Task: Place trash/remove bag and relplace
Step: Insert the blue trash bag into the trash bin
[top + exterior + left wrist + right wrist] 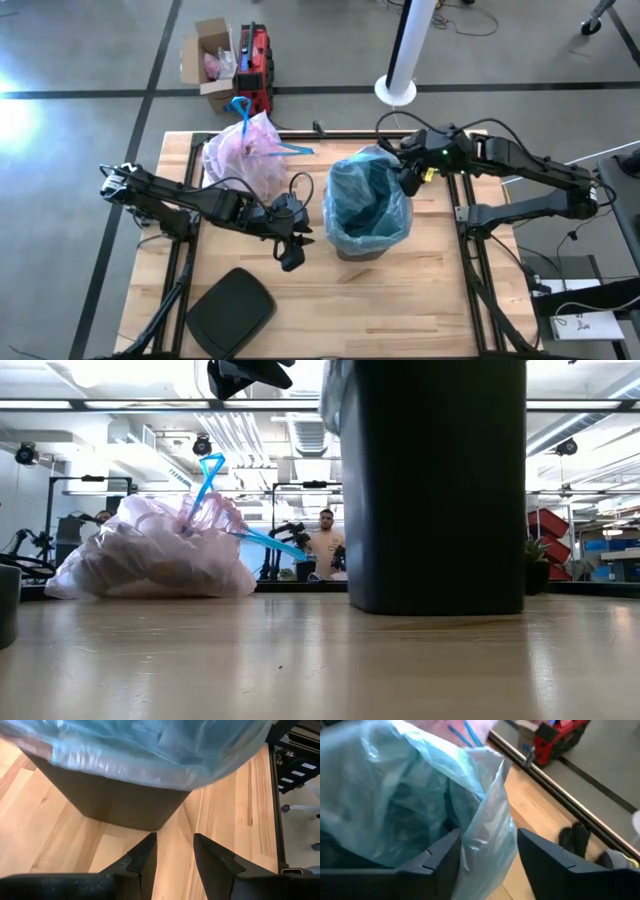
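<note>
The pinkish-white bag (245, 155), tied shut with its blue drawstring (208, 475), rests on its bottom at the table's far left. No loose trash shows. A dark bin (368, 215) lined with a light blue plastic bag (395, 795) stands mid-table. My left gripper (174, 837) hovers open beside the bin's left side, above the table, with nothing between its fingers. My right gripper (488, 834) is open at the bin's far right rim, one finger on each side of the blue liner's folded-over edge (490, 815). My right gripper straddles the blue liner's edge (487, 840) at the bin's far right rim, slanting down from the table's right. The film lies against the inner side of one finger (451, 851). I cannot tell whether the other finger touches it. The liner stays draped over the rim.
A black bin lid (230, 310) lies flat near the table's front left. Beyond the far edge, a cardboard box (210, 60) and a red case (255, 65) sit on the floor beside a white pole (410, 45). A person (325, 545) stands in the room behind.
</note>
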### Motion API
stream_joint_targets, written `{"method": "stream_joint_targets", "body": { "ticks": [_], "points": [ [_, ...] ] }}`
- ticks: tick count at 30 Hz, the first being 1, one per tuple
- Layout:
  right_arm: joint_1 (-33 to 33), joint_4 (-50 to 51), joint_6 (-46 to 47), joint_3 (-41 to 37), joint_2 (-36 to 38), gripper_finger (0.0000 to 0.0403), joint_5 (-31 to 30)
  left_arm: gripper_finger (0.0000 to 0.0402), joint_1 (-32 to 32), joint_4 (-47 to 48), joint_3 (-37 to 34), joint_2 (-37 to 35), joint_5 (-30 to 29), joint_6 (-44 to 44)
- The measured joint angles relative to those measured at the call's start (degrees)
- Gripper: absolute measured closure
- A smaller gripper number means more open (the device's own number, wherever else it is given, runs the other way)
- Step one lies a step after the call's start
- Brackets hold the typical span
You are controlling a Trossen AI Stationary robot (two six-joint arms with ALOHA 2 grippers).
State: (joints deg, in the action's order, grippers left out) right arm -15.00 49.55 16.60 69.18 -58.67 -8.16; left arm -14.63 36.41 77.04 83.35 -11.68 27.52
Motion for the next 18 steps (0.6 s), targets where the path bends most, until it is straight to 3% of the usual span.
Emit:
{"method": "stream_joint_targets", "body": {
  "ticks": [11, 18],
  "points": [
    [0.0, 3.92, 3.73, -0.15, 3.49, 0.0387, 0.61, 0.0295, 0.0, -0.02, 0.06, 0.02, 0.0, 0.01],
    [0.0, 4.56, 3.35, -1.44, 3.4, 0.0399, 0.43, 0.0285, -0.07, -0.04, 0.06, 0.02, 0.0, 0.03]
  ]
}}
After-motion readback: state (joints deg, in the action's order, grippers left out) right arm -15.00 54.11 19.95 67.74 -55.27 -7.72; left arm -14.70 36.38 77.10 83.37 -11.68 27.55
